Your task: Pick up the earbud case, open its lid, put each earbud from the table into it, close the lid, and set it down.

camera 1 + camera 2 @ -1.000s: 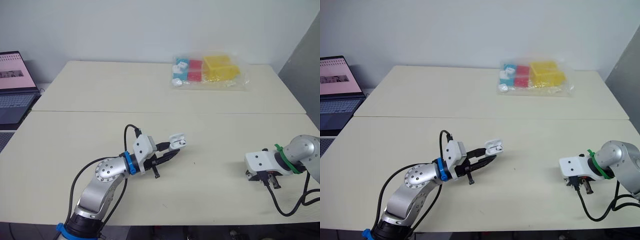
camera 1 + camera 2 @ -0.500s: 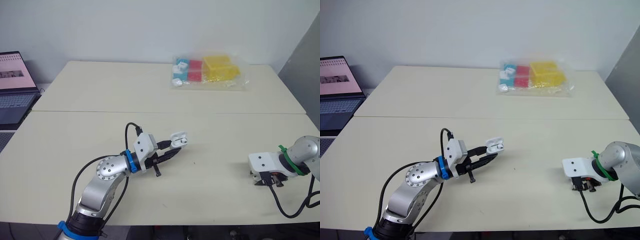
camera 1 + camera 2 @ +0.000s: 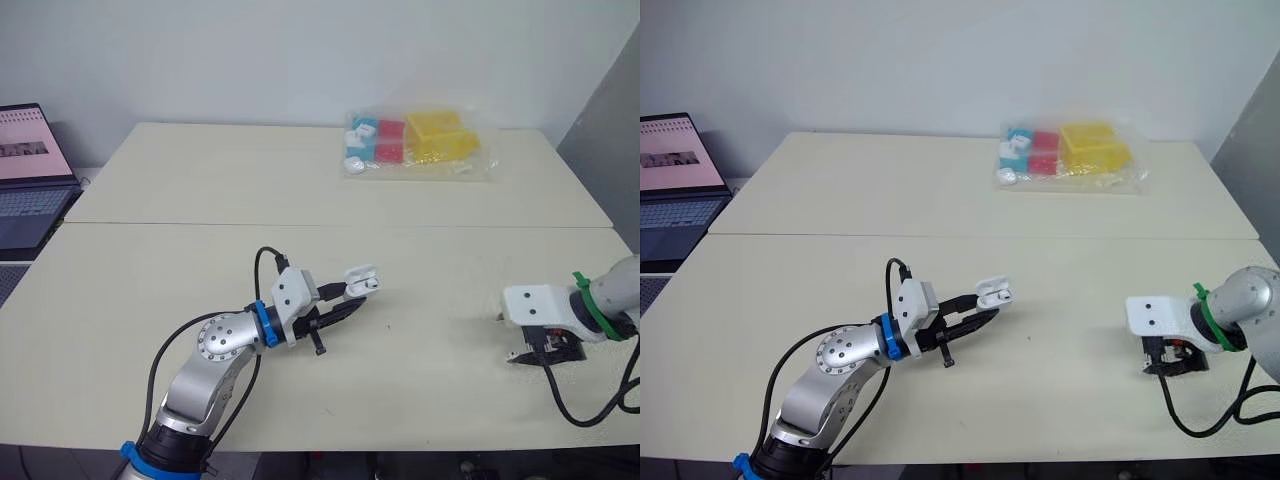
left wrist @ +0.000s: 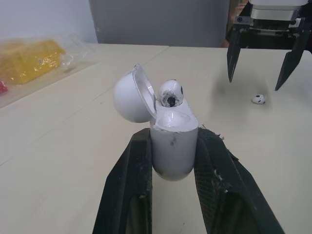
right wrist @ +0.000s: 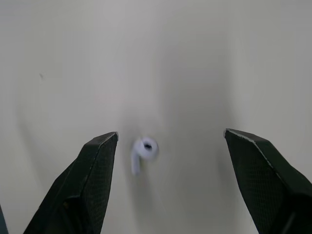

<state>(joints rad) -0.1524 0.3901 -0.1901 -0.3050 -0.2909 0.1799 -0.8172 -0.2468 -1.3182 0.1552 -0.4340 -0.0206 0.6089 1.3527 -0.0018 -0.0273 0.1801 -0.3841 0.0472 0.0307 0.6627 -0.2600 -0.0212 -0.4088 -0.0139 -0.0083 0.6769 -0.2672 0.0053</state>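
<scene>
We see the left claw (image 3: pixel 350 298) pinching the earbud case (image 4: pixel 173 146) by its lower body, one finger on each side, and holding it off the worktop (image 3: pixel 450 250), approx. over the middle of the near part. The case stands upright btw. the fingers, and its lid (image 4: pixel 129 95) is tipped open to one side. One earbud (image 4: pixel 170 92) sits in the case, its round head out above the rim.

The second earbud (image 5: pixel 143 150) lies on the worktop at the right side, well apart from the case. The right claw (image 5: pixel 169 134) points down over it w/ fingers spread wide. The earbud is btw. them, nearer to one finger and touching neither.

At the far end of the worktop lies a clear bag (image 3: pixel 415 145) w/ coloured blocks. A laptop (image 3: pixel 30 170) is open at the far left, beside the worktop.
</scene>
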